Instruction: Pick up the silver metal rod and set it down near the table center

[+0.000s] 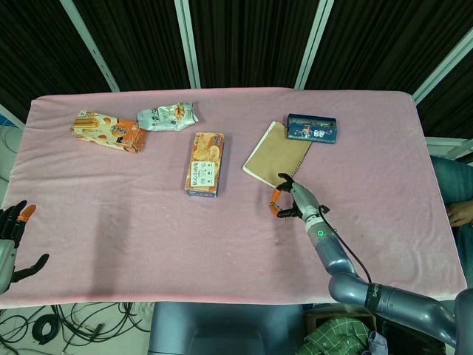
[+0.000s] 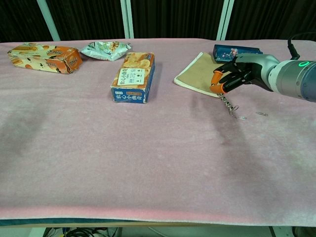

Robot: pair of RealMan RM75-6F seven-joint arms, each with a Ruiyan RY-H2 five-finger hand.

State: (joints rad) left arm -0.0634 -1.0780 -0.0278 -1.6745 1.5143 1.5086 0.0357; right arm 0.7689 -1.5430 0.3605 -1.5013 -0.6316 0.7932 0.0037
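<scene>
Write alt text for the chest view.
The robot's right hand pinches a thin silver rod that hangs down over a pink table, in front of a tan notebook. Snack packages lie at the back left.

The silver metal rod point(image 2: 226, 105) is thin and ridged. It hangs tilted from the fingertips point(image 2: 217, 80) of the right hand point(image 2: 236, 73), its lower end near the pink desk point(image 2: 148, 148), beside the notebook point(image 2: 205, 74).

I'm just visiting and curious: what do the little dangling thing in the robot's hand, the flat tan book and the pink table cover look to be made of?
The rod pinched by the right hand looks like shiny silver metal, seemingly threaded or chain-like. The notebook seems matte brown card with a wire spiral edge. The table cover looks like soft, fuzzy pink fabric.
</scene>
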